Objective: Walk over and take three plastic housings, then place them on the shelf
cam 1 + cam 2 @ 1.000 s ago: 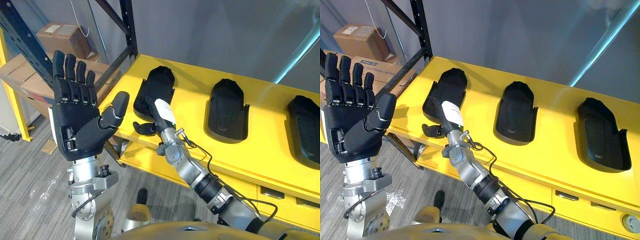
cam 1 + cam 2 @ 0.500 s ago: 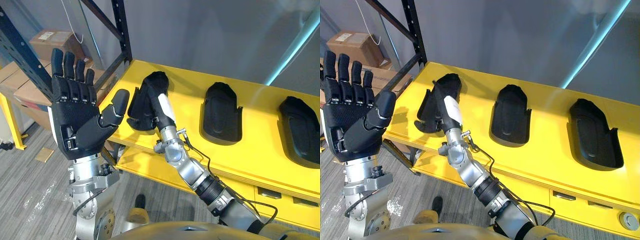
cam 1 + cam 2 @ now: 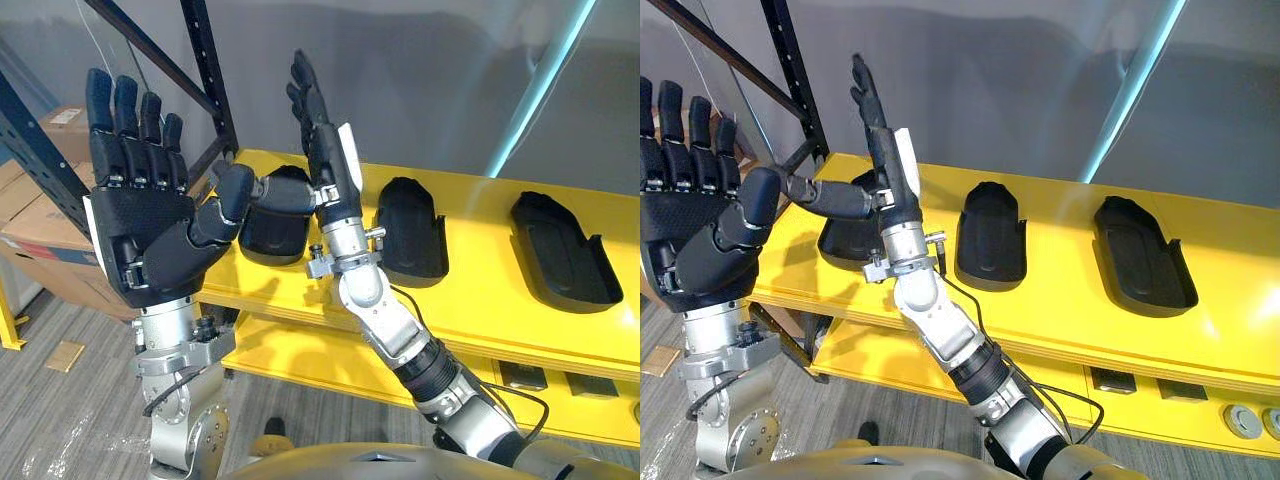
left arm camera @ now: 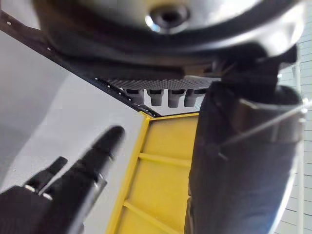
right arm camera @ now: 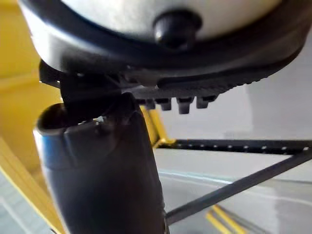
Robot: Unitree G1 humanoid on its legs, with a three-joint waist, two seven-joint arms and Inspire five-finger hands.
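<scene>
Three black housings lie on one yellow shelf (image 3: 480, 290): the left housing (image 3: 275, 228), the middle housing (image 3: 410, 228) and the right housing (image 3: 560, 250). There are two robot hands, the left hand (image 3: 150, 230) and the right hand (image 3: 322, 135). Two cardboard boxes sit by one black rack (image 3: 207, 75): a small box (image 3: 65, 118) and a large box (image 3: 30, 225).

Bare yellow tabletop (image 3: 1060, 250) lies between middle housing (image 3: 992, 235) and right housing (image 3: 1140, 255).

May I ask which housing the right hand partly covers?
The leftmost housing, behind the right hand and its thumb; the middle housing and rightmost housing lie further right.
</scene>
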